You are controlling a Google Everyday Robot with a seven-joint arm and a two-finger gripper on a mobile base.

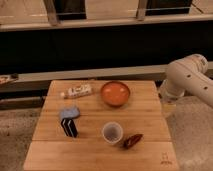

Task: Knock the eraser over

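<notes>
**Operator:** State the position of the eraser [69, 121] and of the gripper [168, 107].

**Technician:** Reference item: the orange bowl [115, 93]. The eraser stands upright on the table [100, 156], nearer the camera than the bowl and to its left as the camera sees it. A blue-grey object is behind it, and the eraser's striped black side faces the camera. The gripper hangs under the white arm [186, 77], to the right of the bowl and just beyond the table edge. Its jaws are spread and carry nothing.

**Operator:** Procedure for the approach?

**Technician:** Recommended:
1. Bring the gripper in on the camera side of the bowl.
2. Keep it above the white cup [112, 132] and the dark pepper-like object [132, 140]. Both sit in front of the bowl and lie between the gripper and the eraser.
3. Descend beside the eraser and push high on one broad side. A low push would probably slide it rather than tip it.
4. Avoid the white tube [77, 91], which lies to the left of the bowl and behind the eraser.

**Operator:** Legible markings?

**Technician:** None. The tube label carries dark print, which cannot be read. A small mark [165, 158] on the table corner, in front of the bowl and to its right, also cannot be read.
</notes>
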